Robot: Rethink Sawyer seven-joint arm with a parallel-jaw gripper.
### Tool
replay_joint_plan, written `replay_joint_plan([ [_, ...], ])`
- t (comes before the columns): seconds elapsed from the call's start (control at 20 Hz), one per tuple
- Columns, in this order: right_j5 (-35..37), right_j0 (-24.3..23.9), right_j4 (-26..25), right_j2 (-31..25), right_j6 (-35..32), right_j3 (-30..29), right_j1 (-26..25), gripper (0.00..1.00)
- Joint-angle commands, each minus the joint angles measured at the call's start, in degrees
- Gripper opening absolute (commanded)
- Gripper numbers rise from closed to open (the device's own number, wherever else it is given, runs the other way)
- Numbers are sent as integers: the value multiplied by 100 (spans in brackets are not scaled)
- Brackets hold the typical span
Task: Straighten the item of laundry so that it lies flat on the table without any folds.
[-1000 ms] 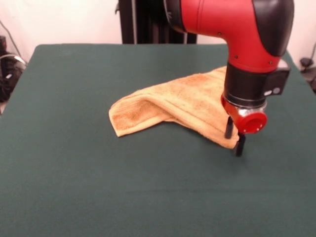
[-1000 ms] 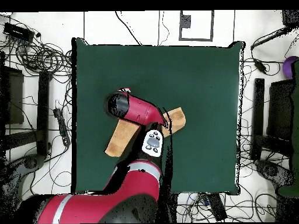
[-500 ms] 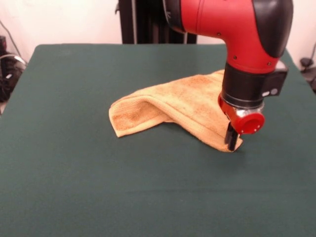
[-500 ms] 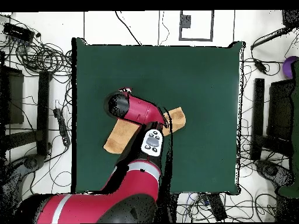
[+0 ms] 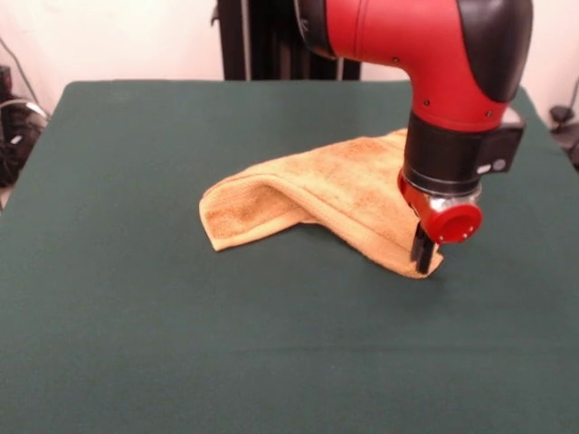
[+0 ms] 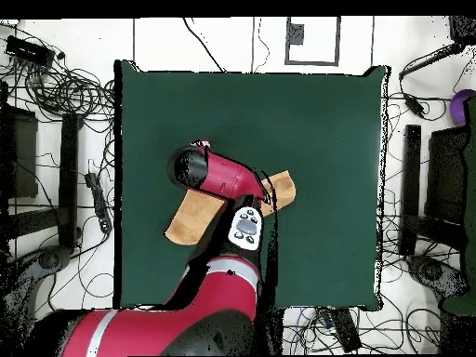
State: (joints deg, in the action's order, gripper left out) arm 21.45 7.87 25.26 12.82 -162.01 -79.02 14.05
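The item of laundry [image 5: 317, 194], a golden-orange towel, lies folded and bunched right of the middle of the green table [image 5: 136, 344]. One fold runs along its left part, and a raised flap reaches toward the far right. My gripper [image 5: 422, 257] stands upright over the towel's near right corner, shut on that corner at table level. From overhead, the towel [image 6: 192, 219] shows on both sides of the red arm [image 6: 223, 177], which hides the gripper.
A black stand [image 5: 271, 41] rises behind the table's far edge. Cables and equipment [image 6: 56, 93] crowd the floor round the table in the overhead view. Bare green cloth [image 6: 316, 121] spreads wide on every side of the towel.
A second ago the fingers stood apart astride the towel's near right corner. They have since closed on it, and the wrist has shifted slightly left.
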Motion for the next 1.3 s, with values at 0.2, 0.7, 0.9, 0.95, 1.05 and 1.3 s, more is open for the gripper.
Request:
replay_joint_plan([
  [0.2, 209, -156, -173, -825, -116, -1619, 1036, 0],
  [0.7, 472, -158, -103, -953, -164, -2025, 1525, 0],
  [0.9, 188, -187, -77, -1021, -225, -1967, 1362, 0],
  [0.95, 115, -193, -76, -1041, -234, -1949, 1313, 0],
  [1.05, 29, -203, -71, -1067, -249, -1900, 1240, 0],
  [1.3, -352, -255, 6, -1226, -364, -1778, 1028, 0],
])
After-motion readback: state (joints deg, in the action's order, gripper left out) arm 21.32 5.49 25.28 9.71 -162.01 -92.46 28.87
